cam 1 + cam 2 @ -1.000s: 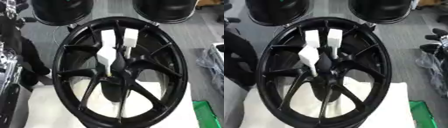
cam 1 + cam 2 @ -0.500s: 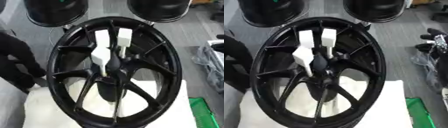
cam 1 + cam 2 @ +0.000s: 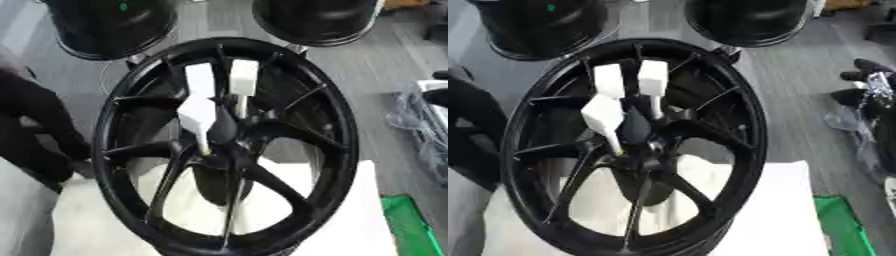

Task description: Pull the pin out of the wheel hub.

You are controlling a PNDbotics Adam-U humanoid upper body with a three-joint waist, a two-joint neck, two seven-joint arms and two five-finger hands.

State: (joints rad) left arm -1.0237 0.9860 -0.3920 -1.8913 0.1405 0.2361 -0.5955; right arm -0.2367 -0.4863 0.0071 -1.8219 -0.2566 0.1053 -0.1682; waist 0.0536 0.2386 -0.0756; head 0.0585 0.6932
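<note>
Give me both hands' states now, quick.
Left hand: out of view, cannot be told.
Right hand: off to the right of the wheel, open or shut cannot be told.

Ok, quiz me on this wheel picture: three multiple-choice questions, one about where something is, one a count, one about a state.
1. Where is the green thing?
A. Lower right of the wheel
B. On the hub
C. Beyond the wheel

2. How many dark round things stand beyond the wheel?
A. One
B. Two
C. Four

3. What state is the wheel in?
A. Wrapped in plastic
B. Split in halves
C. Bare black rim, open between the spokes

Answers: 1 A, the green thing lies at the lower right of the wheel. 2 B, two dark round things show at the top. 3 C, white padding shows through the spokes.
</note>
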